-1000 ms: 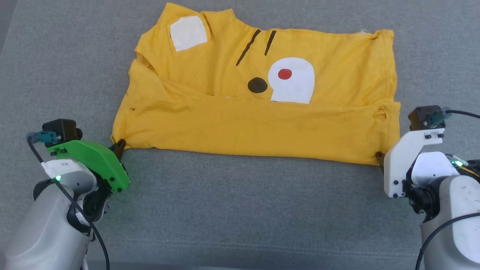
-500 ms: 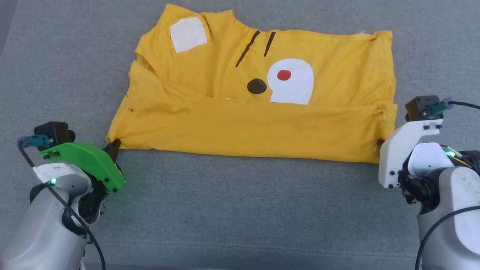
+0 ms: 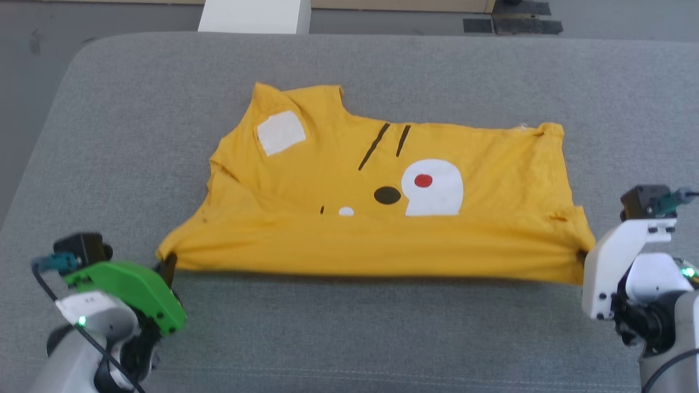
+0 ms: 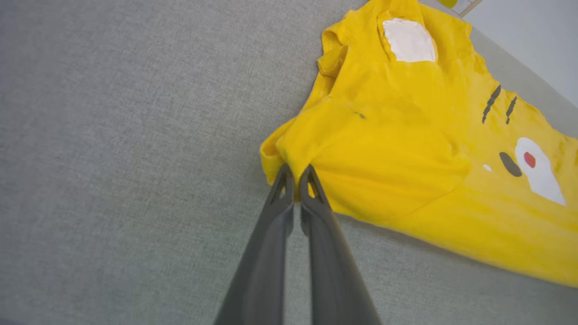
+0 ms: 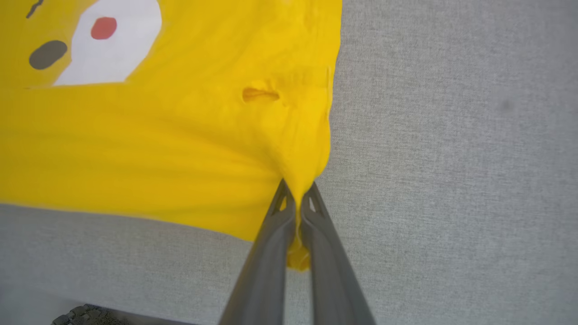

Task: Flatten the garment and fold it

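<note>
- On the grey padded surface, the garment lies spread with its printed side up, roughly midway between the two arms.
- Its print shows a white patch near the far left, two dark stripes, a black oval and a white shape with a red dot.
- The near part is folded over as a plain yellow band.
- The left gripper is closed, its fingers pinching the garment's near left corner.
- The right gripper is closed on the near right corner, with a bunch of cloth squeezed between its fingers.
- The near edge runs stretched between both grips, with a shadow beneath it.
- A white block stands beyond the surface's far edge.
</note>
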You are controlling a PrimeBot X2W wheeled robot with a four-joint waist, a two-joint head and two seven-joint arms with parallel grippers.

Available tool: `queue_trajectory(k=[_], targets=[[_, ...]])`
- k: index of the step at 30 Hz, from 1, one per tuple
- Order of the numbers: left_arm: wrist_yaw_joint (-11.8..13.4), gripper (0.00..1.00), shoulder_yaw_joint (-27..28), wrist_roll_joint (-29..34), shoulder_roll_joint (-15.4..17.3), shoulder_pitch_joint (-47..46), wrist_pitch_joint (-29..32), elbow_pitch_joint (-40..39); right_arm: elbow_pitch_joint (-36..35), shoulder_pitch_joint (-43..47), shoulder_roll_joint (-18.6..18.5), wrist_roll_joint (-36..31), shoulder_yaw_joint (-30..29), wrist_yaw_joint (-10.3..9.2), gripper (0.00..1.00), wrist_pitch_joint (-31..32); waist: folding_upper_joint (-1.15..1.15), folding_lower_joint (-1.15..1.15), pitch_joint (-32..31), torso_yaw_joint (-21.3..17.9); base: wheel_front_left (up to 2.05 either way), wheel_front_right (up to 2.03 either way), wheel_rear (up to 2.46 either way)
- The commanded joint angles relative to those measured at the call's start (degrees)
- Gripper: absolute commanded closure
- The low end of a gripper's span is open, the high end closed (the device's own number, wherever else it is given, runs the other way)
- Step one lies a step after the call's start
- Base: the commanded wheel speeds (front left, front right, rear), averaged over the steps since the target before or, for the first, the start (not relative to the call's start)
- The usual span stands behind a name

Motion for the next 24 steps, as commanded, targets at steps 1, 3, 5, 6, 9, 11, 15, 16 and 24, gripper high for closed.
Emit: queue_trajectory(k=[1,3,5,6,9,11,15,16,24], targets=[[1.0,1.0,0.1,-0.9,0.2,2.0,0.1,0.0,0.1,1.5,-0.2,0.1,-0.6,-0.08,1.0,0.1,0.0,0.0,-0.8,0.0,0.0,0.0,0.0],[1.7,1.0,-0.7,-1.0,-0.1,3.9,0.9,0.5,0.9,3.4,0.3,0.2,-1.0,-0.08,1.0,0.2,0.0,0.0,-0.7,0.2,0.0,0.0,0.0],[1.9,1.0,-1.2,-1.9,-1.0,5.2,1.6,1.7,2.0,4.9,0.6,-0.1,-1.2,-0.08,1.0,-0.2,0.0,0.0,-0.5,0.3,0.0,0.0,0.0],[1.9,1.0,-1.7,-1.9,-1.1,5.6,2.0,2.8,2.7,5.5,0.9,-0.4,-1.3,-0.08,1.0,-0.4,0.0,0.0,-0.3,0.3,0.0,0.0,0.0],[1.4,1.0,-2.4,-2.6,-2.2,5.5,2.8,5.7,4.5,6.5,1.4,-1.1,-1.3,-0.08,1.0,-1.4,0.0,0.0,-0.2,0.3,0.0,0.0,0.0],[1.0,1.0,-2.3,-2.9,-2.7,4.9,2.5,7.1,5.3,6.5,1.9,-1.4,-1.5,-0.08,0.95,-2.6,0.0,0.0,-0.3,0.2,0.0,0.0,0.0],[0.9,0.0,-1.8,-2.6,-2.0,3.6,2.3,7.7,6.0,6.1,2.3,-1.2,-1.6,-0.08,0.0,-4.2,0.0,0.0,-1.1,-0.5,0.0,0.0,0.0],[1.0,0.0,-1.3,-2.4,-1.4,3.3,1.8,7.3,5.6,5.9,2.4,-0.9,-1.7,-0.08,0.0,-4.6,0.0,0.0,-1.3,-0.7,0.0,0.0,0.0],[2.9,0.0,2.2,0.4,4.0,1.5,-1.0,-4.2,-1.0,3.4,2.0,2.7,-5.3,-0.08,0.0,-7.1,0.0,0.0,-2.5,-2.0,0.0,0.0,0.0]])
